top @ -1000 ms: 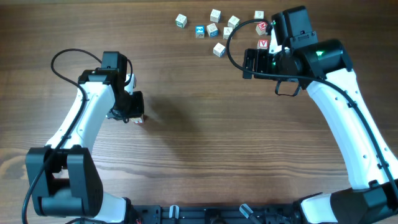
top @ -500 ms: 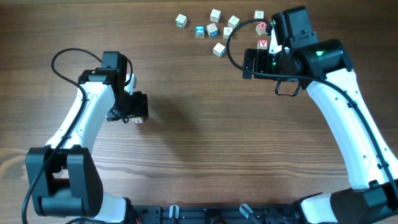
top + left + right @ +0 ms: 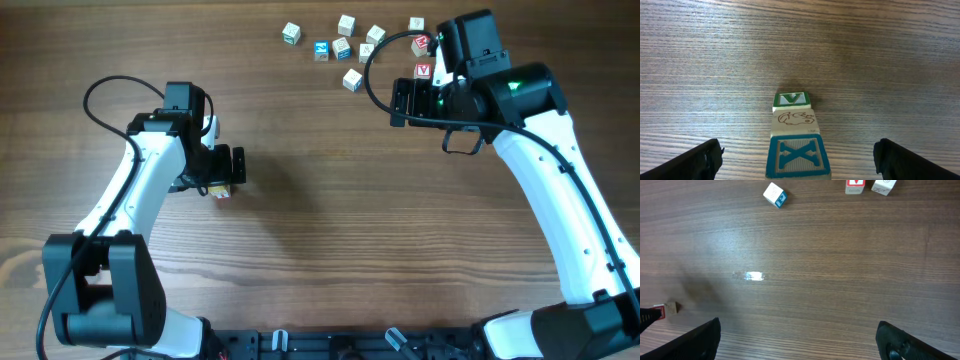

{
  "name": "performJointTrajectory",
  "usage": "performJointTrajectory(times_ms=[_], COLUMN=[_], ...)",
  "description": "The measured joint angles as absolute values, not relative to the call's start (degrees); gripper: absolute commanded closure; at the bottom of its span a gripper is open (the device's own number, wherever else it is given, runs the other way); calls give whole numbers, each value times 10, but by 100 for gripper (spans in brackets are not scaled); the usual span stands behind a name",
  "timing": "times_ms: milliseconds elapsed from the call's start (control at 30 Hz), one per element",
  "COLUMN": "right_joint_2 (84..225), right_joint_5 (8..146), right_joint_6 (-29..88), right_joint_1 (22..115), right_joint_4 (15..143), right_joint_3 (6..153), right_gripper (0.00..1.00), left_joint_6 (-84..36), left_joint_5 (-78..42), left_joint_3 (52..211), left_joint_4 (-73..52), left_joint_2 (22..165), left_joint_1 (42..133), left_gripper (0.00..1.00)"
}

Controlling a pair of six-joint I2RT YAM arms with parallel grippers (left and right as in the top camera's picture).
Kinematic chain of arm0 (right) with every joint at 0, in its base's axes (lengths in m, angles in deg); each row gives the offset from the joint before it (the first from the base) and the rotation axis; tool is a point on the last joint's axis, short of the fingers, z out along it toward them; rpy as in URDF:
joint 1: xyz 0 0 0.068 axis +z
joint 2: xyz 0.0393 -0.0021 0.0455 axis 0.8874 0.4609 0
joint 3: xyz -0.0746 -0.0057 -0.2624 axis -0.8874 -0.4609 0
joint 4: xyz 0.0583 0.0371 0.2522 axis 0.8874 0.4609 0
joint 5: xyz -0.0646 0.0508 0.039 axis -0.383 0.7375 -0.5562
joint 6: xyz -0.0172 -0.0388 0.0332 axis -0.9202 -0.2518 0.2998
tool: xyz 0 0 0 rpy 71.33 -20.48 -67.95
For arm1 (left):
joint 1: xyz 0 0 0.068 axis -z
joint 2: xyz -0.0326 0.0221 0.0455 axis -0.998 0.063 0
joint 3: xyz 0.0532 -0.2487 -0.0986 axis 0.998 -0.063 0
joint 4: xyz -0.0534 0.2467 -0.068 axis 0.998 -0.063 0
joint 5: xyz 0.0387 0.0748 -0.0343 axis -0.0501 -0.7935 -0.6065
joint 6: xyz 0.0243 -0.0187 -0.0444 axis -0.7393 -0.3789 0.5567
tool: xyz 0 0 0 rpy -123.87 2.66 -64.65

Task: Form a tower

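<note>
The tower (image 3: 796, 131) is three small cubes stacked on the wooden table: a blue X face on top, an animal drawing on the middle cube, a green V at the bottom. My left gripper (image 3: 799, 161) is open, its fingers (image 3: 696, 160) wide apart on either side of the top cube and not touching it. From overhead the tower (image 3: 221, 193) peeks out below the left gripper (image 3: 215, 180). My right gripper (image 3: 400, 102) hovers open at the upper right with nothing between its fingers (image 3: 910, 341). In the right wrist view the tower (image 3: 662, 311) shows at the far left edge.
Several loose letter cubes (image 3: 346, 48) lie scattered at the table's far edge, one red-lettered cube (image 3: 423, 70) just behind the right gripper. A blue-marked cube (image 3: 775, 194) and a red-marked cube (image 3: 855, 185) appear in the right wrist view.
My left gripper has gone from shut on the top cube to wide open, leaving the stack standing. The right arm has not moved.
</note>
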State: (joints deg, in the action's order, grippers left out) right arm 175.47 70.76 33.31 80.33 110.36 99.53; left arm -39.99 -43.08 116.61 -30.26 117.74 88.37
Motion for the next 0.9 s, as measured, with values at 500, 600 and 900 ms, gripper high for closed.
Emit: performJointTrajectory(times_ms=[500,600,900], right_joint_2=[1755,1756,1763], right_joint_5=[708,708,708], right_joint_6=[333,333,333], right_joint_1=[803,803,803], right_joint_4=[1104,1104,1105], right_joint_3=[995,995,995], right_gripper=[0,0,0], left_joint_6=[-400,-399,-401], left_joint_5=[-431,-429,-427], left_joint_3=[1165,1165,1165], left_joint_4=[-290,-290,-289], left_joint_2=[1234,1260,1263], left_joint_1=[884,884,884], left_gripper=[11,20,40])
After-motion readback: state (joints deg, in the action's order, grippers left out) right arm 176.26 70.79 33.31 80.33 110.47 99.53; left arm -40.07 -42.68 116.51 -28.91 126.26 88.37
